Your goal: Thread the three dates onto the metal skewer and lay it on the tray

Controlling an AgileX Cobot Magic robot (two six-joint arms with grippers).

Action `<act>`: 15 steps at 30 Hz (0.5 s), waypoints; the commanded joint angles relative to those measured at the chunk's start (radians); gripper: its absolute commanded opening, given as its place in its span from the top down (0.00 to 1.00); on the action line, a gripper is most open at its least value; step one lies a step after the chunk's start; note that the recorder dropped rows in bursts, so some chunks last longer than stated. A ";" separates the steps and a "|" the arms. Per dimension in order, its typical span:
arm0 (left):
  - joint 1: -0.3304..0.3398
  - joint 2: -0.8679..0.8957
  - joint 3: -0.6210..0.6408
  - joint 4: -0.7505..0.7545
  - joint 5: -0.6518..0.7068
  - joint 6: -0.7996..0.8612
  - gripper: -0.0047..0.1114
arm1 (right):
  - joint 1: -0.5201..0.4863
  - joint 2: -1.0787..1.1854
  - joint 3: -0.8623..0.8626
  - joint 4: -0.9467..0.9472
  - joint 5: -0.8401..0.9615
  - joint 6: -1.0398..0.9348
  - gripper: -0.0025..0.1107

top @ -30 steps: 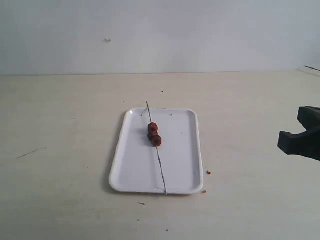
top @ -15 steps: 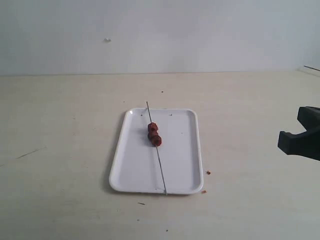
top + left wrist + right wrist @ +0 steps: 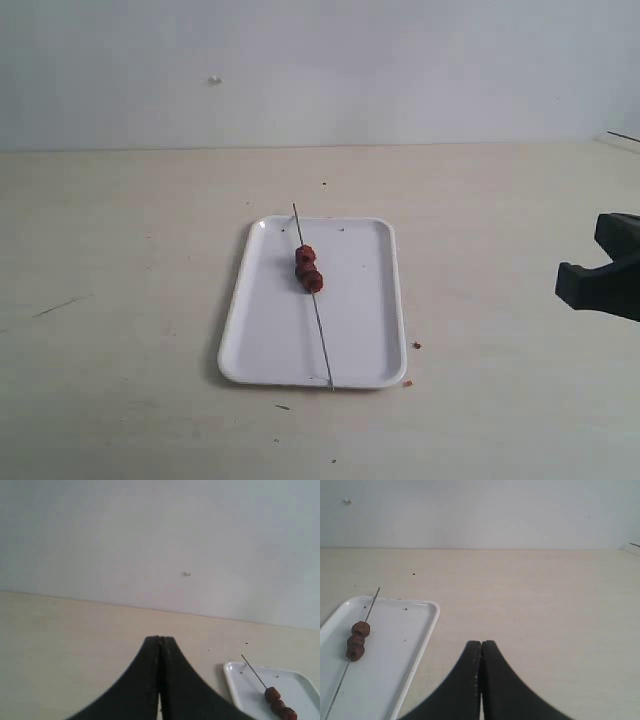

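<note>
Dates (image 3: 308, 268), three in a touching row, sit threaded on the skewer (image 3: 321, 335). It lies across the tray (image 3: 262, 335) from 12 to 6 o'clock, its far tip poking past the rim at 12. The fruits lie toward 12 from the tray's middle. Well apart at the tray's 3 o'clock, the right tool (image 3: 481, 645) is pressed together and empty over the worktop (image 3: 120, 300). The left tool (image 3: 160, 641) is likewise pressed together, holding nothing.

No text, label, brand, number or sign can be read in any view; the tray (image 3: 233, 330) and the table (image 3: 120, 300) are seen unmarked.
</note>
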State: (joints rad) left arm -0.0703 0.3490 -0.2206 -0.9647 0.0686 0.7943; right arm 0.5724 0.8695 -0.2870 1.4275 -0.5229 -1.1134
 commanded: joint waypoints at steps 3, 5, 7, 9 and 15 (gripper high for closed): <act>0.001 -0.004 0.047 0.047 -0.059 -0.085 0.96 | 0.003 -0.007 0.000 -0.002 0.000 -0.002 0.98; 0.001 -0.004 0.078 0.045 -0.106 -0.100 0.96 | 0.003 -0.007 0.000 -0.002 0.000 -0.002 0.98; 0.001 -0.004 0.102 0.043 -0.123 -0.100 0.96 | 0.003 -0.007 0.000 -0.002 0.000 -0.002 0.98; 0.001 -0.004 0.123 0.046 -0.141 -0.100 0.96 | 0.003 -0.007 0.000 -0.002 0.000 -0.002 0.98; 0.001 -0.004 0.164 0.345 -0.162 -0.314 0.96 | 0.003 -0.007 0.000 -0.002 0.000 -0.002 0.98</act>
State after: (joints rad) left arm -0.0703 0.3490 -0.0671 -0.8285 -0.0797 0.6370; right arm 0.5724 0.8695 -0.2870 1.4275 -0.5229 -1.1134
